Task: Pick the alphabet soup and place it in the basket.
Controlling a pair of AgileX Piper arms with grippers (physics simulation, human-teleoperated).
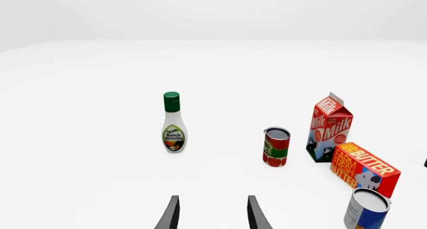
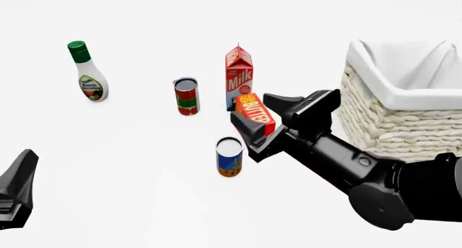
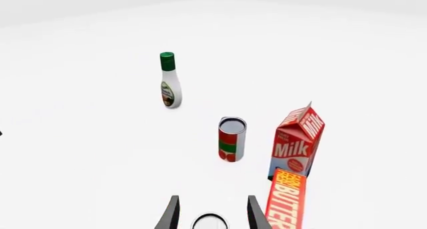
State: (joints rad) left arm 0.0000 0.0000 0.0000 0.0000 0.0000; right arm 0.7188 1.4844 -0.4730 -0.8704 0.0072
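Near the middle of the table, the alphabet soup (image 2: 229, 156) stands upright, and your right gripper (image 2: 254, 126) hangs just above and to the right of it, jaws spread wide with nothing between them. From your right wrist camera the can's silver top (image 3: 209, 222) sits right between the two dark fingers (image 3: 170, 213), low at the frame's edge. Just beside the can on its far right lies the butter box (image 2: 256, 113), partly hidden by your gripper in the front view, and the milk carton (image 2: 239, 77) stands just behind that. The red-and-green can (image 2: 186, 96) is upright to the left of the milk, and the ranch dressing bottle (image 2: 87, 72) stands well apart at the far left. Over on the right, the basket (image 2: 404, 118) waits near your right arm, well clear of the soup. Your left gripper (image 2: 19, 188) sits low at the near left, away from everything; its wrist camera shows its fingers (image 1: 171, 214) parted and holding nothing.
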